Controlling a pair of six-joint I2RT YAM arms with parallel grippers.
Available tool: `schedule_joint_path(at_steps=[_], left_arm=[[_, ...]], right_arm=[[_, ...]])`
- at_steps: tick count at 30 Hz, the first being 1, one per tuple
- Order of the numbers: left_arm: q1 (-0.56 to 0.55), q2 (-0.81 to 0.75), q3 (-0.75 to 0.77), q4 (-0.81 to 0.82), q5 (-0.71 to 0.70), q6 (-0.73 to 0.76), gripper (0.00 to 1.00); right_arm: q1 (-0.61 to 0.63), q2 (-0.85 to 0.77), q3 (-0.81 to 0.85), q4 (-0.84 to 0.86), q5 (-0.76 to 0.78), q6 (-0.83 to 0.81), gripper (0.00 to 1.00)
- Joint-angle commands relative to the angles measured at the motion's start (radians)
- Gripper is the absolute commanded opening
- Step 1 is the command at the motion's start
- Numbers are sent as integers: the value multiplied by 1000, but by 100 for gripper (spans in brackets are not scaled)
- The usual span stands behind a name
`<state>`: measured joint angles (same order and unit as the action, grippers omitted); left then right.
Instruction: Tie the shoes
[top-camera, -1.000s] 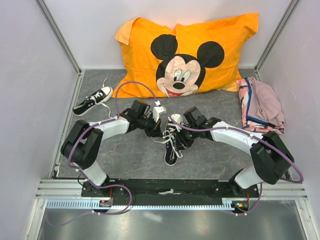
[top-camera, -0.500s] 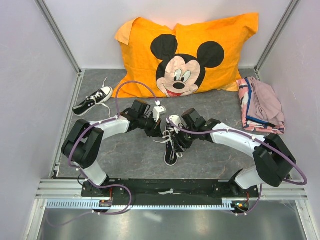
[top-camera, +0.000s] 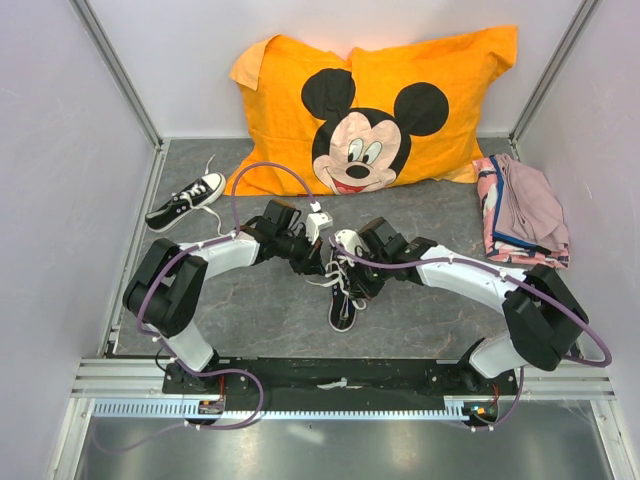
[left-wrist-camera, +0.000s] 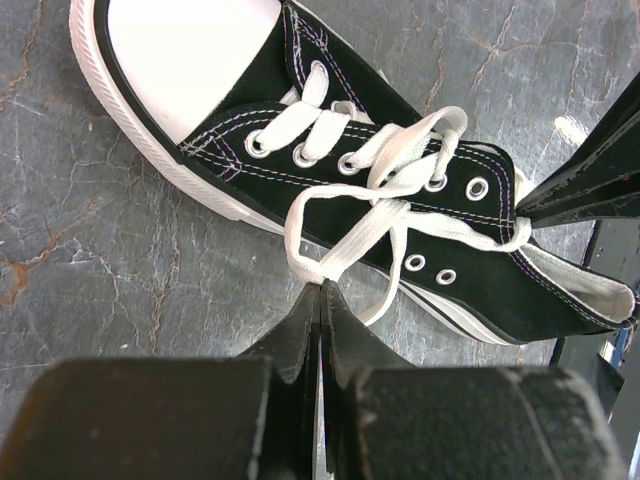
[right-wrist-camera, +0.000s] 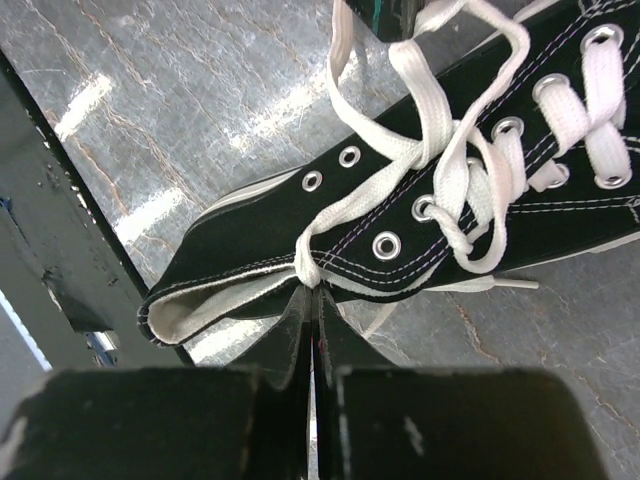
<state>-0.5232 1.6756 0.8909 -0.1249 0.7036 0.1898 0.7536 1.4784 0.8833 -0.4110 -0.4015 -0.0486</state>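
Left gripper (left-wrist-camera: 320, 290): closes flat on the bend of a lace loop (left-wrist-camera: 305, 262) drawn off one flank of the central shoe (top-camera: 340, 308), with no gap between the jaws. Right gripper (right-wrist-camera: 312, 290): likewise pressed shut, pinching a lace strand (right-wrist-camera: 306, 262) just beside the top eyelets, at the ankle collar on the opposite flank. Probably held this way to keep one strand on each side, ready for pulling apart and cinching the crossing over the tongue; no bow formed yet.

Central shoe: rests sole-down on the table (top-camera: 430, 310), between the two arms and within reach from either side. Long axis roughly near-to-far, slightly slanted. Heel opening toward the arm bases; white toe cap (left-wrist-camera: 190, 50) apparently toward the pillow (top-camera: 370, 110), hidden under the wrists from above.

Second shoe (top-camera: 186, 202): well apart at the far left, lying diagonally, lace trailing loose, untouched. Folded cloth (top-camera: 520, 210) at the right edge, apart from everything.
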Motion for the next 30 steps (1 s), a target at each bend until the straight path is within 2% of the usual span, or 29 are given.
schedule_joint_path(at_steps=[1, 7, 10, 11, 12, 17, 22, 23, 24, 30], left_arm=[[3, -2, 29, 13, -6, -27, 2], [11, -30, 8, 24, 4, -27, 3], [23, -50, -3, 22, 5, -35, 19], [29, -65, -7, 25, 7, -41, 32], [44, -79, -21, 30, 11, -50, 37], [92, -201, -102, 74, 66, -59, 59], [117, -390, -216, 174, 131, -38, 63], [115, -413, -249, 224, 134, -46, 68], [109, -434, -260, 244, 134, -52, 69], [60, -462, -299, 335, 129, -53, 78]], right_arm=[[4, -6, 46, -2, -2, 10, 0], [-2, -52, 68, -18, -20, 33, 0], [-14, -70, 71, -20, -30, 45, 0], [-17, -73, 71, -20, -36, 47, 0], [-23, -75, 71, -18, -40, 46, 0], [-54, -64, 77, 0, -69, 99, 0], [-80, -40, 79, 31, -105, 141, 0], [-85, -32, 78, 37, -109, 163, 0], [-95, -30, 78, 47, -118, 174, 0], [-137, -10, 66, 113, -180, 277, 0]])
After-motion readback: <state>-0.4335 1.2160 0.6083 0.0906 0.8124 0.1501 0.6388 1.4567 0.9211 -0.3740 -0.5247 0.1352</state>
